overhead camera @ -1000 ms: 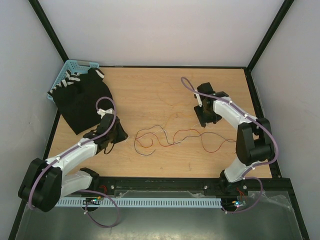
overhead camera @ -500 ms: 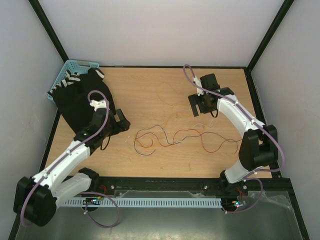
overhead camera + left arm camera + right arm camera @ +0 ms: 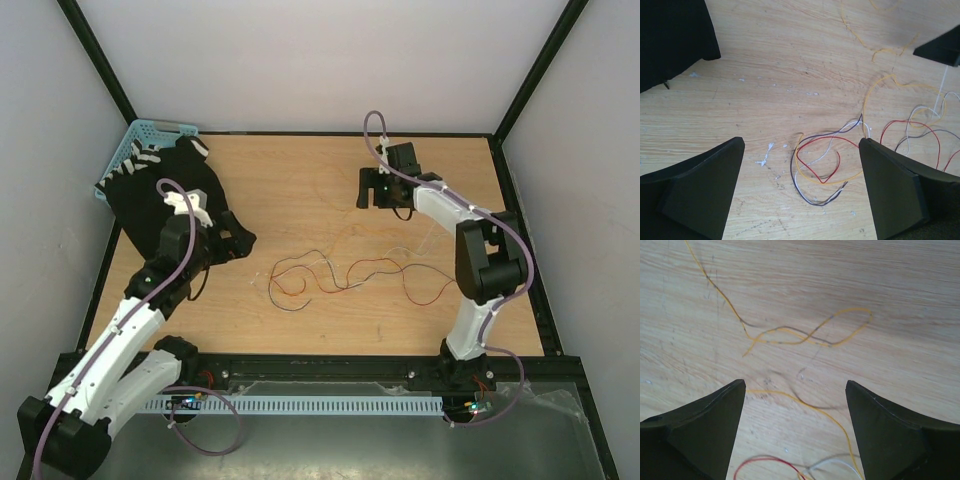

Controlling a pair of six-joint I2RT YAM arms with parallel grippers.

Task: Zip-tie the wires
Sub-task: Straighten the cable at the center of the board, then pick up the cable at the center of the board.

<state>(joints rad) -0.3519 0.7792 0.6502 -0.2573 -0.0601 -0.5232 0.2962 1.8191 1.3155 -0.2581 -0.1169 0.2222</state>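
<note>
The thin, limp wires (image 3: 335, 272), red, dark brown and whitish strands in a loose curly tangle, lie flat on the pale wooden worktop (image 3: 300, 170) between my two arms, touched by neither. My left gripper (image 3: 236, 240) hangs just left of the tangle with its jaws spread wide and nothing between them. From its wrist camera the end curl of red, dark and yellow strands sits in the gap between the two black fingers (image 3: 700, 190), which I read as a line-up for gathering that end.

My right gripper (image 3: 375, 190) is toward the far side, also spread wide and empty, looking down on a fine yellow strand (image 3: 805, 335) that wanders away from the main bunch. I judge it is there because that stray must be drawn in before anything can be cinched.

A straight pale strip (image 3: 941, 92) lies by the tangle; it may be the zip tie, but I cannot tell. A crumpled black cloth (image 3: 165, 200) covers the far left corner, partly over a light blue plastic basket (image 3: 140, 135), well apart from the wires.

Nothing is bundled yet, so the job looks barely begun. Strands this slack will slip a pinch unless I close low against the wood.
</note>
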